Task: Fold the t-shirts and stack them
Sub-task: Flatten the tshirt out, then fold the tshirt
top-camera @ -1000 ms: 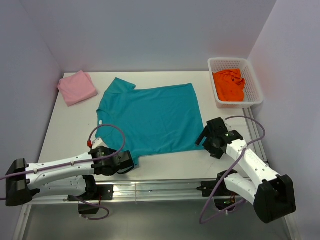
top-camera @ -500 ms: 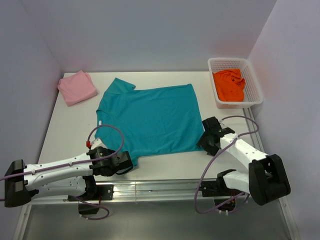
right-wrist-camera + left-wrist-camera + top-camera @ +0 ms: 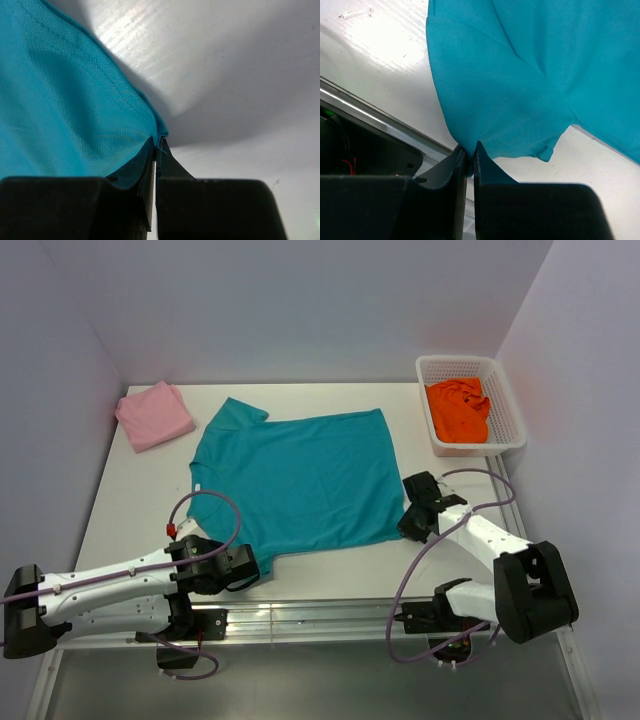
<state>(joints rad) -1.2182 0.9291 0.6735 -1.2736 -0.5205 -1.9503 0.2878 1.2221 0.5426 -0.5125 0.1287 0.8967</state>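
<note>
white table (image 3: 130, 490), teal t-shirt (image 3: 300, 475) spread flat at centre frame. left gripper (image 3: 469, 155), lower left, clenched on the near sleeve edge; right gripper (image 3: 156, 150), right of centre, pinched shut on the hem corner. likely best: raise both ends together and level, carry toward the upper edge, hold the cloth taut against sag or a slipped pinch. pink t-shirt (image 3: 153, 414) folded upper left, orange t-shirt (image 3: 458, 408) in the basket (image 3: 457, 359) upper right.

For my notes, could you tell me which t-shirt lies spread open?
The teal fabric t-shirt, flat mid-table; the pale pink fabric t-shirt lies folded far left, the bright orange one crumpled in the white plastic mesh basket.
</note>
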